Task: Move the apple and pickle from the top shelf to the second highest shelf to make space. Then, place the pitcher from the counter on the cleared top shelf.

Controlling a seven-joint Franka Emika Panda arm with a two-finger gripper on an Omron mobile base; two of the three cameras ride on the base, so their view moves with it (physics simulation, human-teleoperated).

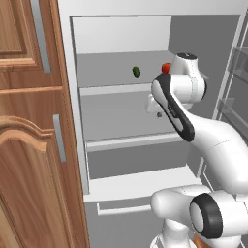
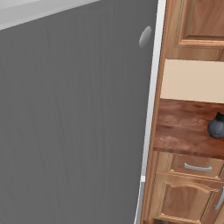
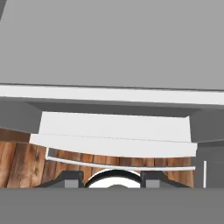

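This is a home kitchen, rendered. In the left base view an open fridge (image 1: pixel 126 97) fills the centre, its pale grey shelves (image 1: pixel 114 89) stacked one above another, with a small dark green pickle (image 1: pixel 136 71) and a red apple (image 1: pixel 165 67) on the top one. Brown wood cabinet doors (image 1: pixel 29 145) with metal handles (image 1: pixel 59 138) run down the left of that frame. At the right of the right base view a glossy red-brown counter (image 2: pixel 183 129) carries what looks like a dark pitcher (image 2: pixel 216 126), with drawers (image 2: pixel 197 168) beneath.

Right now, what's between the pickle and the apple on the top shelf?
Nothing: in the left base view, bare top shelf separates the pickle from the apple.
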